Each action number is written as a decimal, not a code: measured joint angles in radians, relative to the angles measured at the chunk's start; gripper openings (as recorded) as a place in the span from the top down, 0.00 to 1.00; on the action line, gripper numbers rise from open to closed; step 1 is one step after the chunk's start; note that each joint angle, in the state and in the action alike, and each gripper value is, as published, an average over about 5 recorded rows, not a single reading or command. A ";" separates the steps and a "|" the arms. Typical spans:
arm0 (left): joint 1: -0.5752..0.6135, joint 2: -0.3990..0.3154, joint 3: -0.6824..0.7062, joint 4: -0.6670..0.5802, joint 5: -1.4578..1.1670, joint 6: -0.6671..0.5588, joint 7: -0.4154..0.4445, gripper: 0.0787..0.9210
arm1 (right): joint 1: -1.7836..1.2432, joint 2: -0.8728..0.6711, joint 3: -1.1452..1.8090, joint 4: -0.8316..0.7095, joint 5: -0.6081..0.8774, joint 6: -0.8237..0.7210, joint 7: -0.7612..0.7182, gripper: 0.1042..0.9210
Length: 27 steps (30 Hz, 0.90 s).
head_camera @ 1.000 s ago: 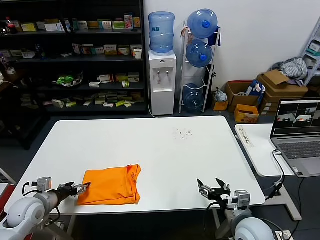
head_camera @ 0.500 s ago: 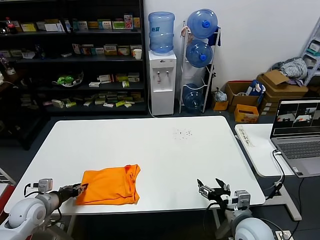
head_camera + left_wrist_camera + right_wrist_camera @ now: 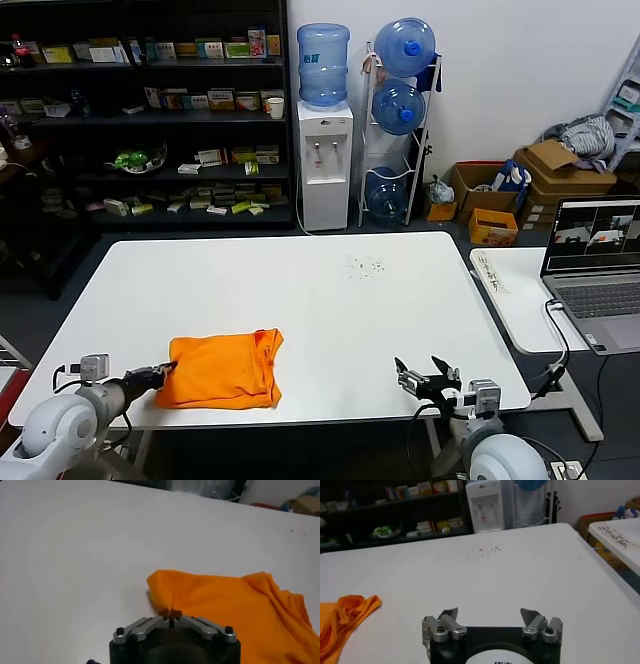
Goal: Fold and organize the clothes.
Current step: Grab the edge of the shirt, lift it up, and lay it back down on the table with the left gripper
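The bright orange T-shirt (image 3: 222, 369) lies folded in a rough rectangle near the front left of the white table (image 3: 330, 300); no lettering shows. My left gripper (image 3: 163, 371) is at the shirt's left edge, shut on a pinch of orange fabric, which shows in the left wrist view (image 3: 171, 614) with the shirt (image 3: 235, 610) spreading away from it. My right gripper (image 3: 427, 378) is open and empty at the table's front edge, right of the shirt; in its wrist view (image 3: 490, 614) a corner of the shirt (image 3: 342, 620) shows.
A second white table with a laptop (image 3: 598, 265) stands at the right. A water dispenser (image 3: 324, 150), a bottle rack (image 3: 400, 110) and dark shelves (image 3: 150, 120) stand behind the table. Cardboard boxes (image 3: 520, 185) sit at the back right.
My left gripper has closed on the shirt's left edge; the shirt has shifted a little. The right arm has not moved.
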 measured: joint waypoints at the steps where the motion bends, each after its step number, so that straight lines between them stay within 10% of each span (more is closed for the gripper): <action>1: 0.002 0.000 -0.005 -0.016 0.004 0.002 -0.007 0.97 | 0.002 0.001 -0.001 -0.002 0.000 0.001 -0.001 0.12; 15: 0.057 0.080 -0.114 -0.296 0.023 0.084 -0.171 0.97 | 0.047 0.008 -0.040 -0.038 0.003 0.019 -0.015 0.12; 27: 0.136 0.227 -0.261 -0.239 0.009 0.124 -0.216 0.97 | 0.072 0.002 -0.047 -0.053 0.011 0.041 -0.025 0.12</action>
